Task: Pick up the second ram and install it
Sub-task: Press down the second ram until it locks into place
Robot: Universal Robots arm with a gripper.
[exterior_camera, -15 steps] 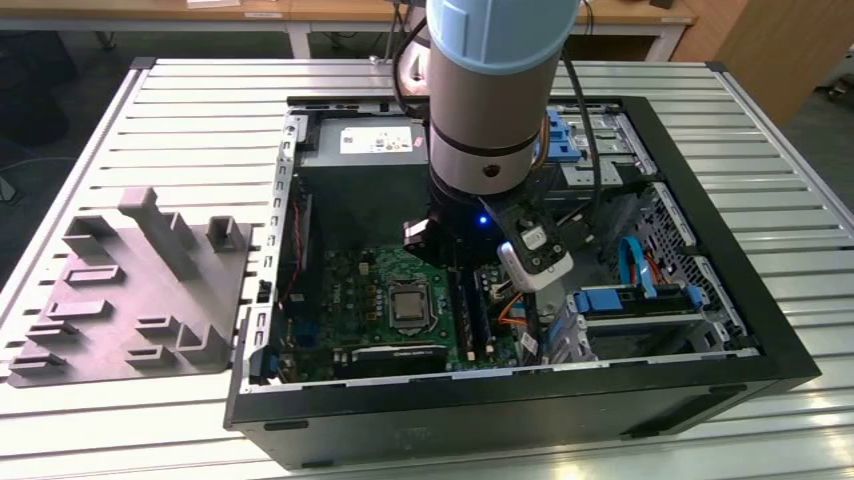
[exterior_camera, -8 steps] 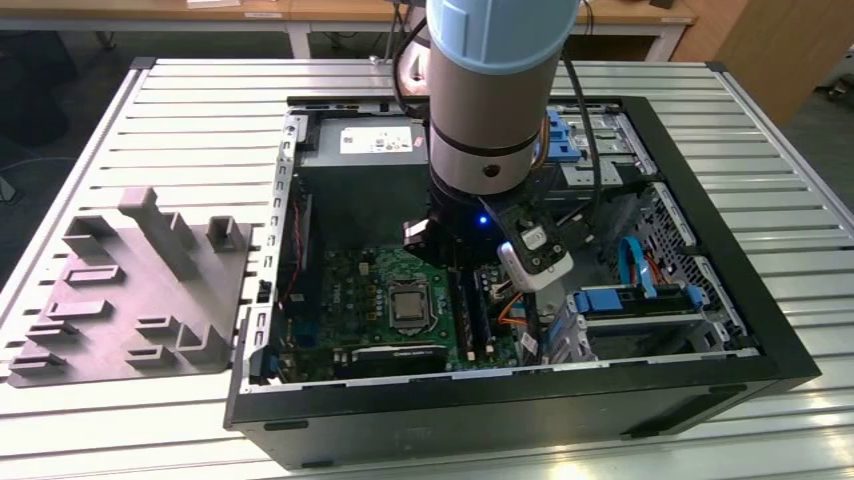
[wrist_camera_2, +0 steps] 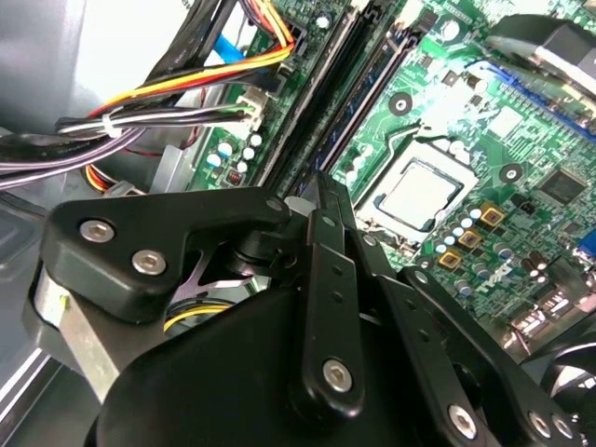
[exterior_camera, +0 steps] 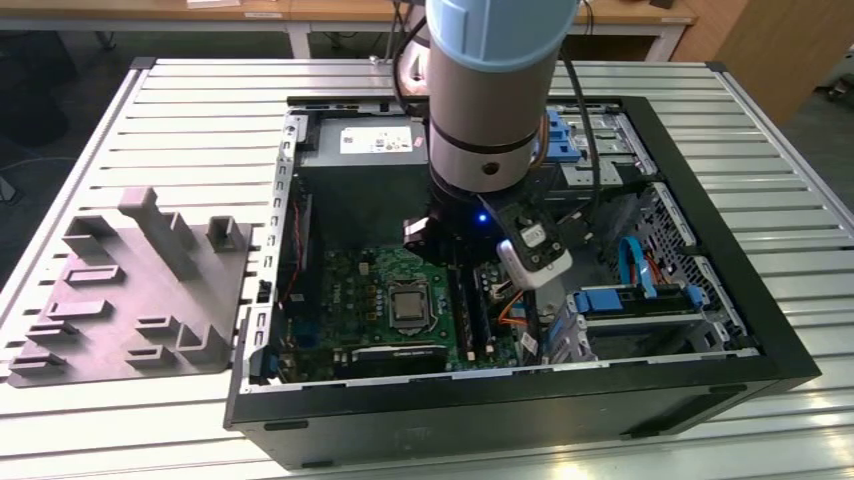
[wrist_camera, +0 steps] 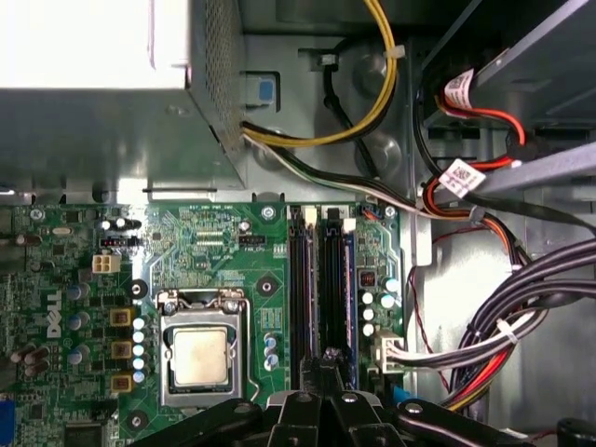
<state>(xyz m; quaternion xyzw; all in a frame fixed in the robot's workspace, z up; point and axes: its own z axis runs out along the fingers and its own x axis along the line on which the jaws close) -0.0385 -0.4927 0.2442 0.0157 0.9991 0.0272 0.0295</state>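
Here, the black gripper (wrist_camera_2: 321, 200) is reaching inside the open black computer case (exterior_camera: 694, 385), its fingers (wrist_camera: 332, 365) pinching together atop the long dark memory stick (wrist_camera: 332, 289) standing in its slot, the silver processor (wrist_camera: 199, 357) lying beside, bundled cables (wrist_camera: 507, 326) crowding opposite.

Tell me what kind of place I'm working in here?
Probably a lab or workshop test bench: an open desktop computer case lies on a slatted metal table, a purple-grey parts tray sits beside it, and wooden desks stand behind.
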